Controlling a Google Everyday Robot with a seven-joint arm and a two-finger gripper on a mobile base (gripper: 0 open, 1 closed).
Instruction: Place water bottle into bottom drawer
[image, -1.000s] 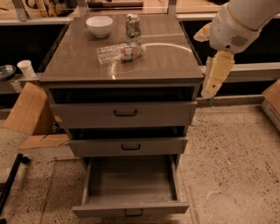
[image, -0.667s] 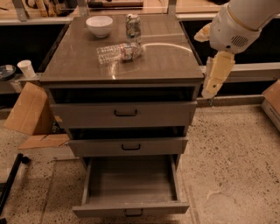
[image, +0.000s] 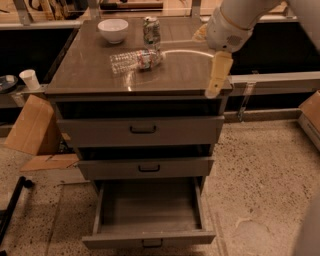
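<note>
One water bottle (image: 135, 61) lies sideways on worktop (image: 95, 82), long axis roughly left-right, well left of gripper (image: 212, 90) at right edge; can't tell its opening.

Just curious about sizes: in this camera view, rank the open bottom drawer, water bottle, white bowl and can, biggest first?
1. bottom drawer.
2. water bottle, lying down.
3. bowl and can: too alike to rank, and farther back.
The gripper hangs by the right front corner of the cabinet top.

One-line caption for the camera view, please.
Water bottle lies on its side on the cabinet top, bottom drawer open, gripper over the top's right edge.
</note>
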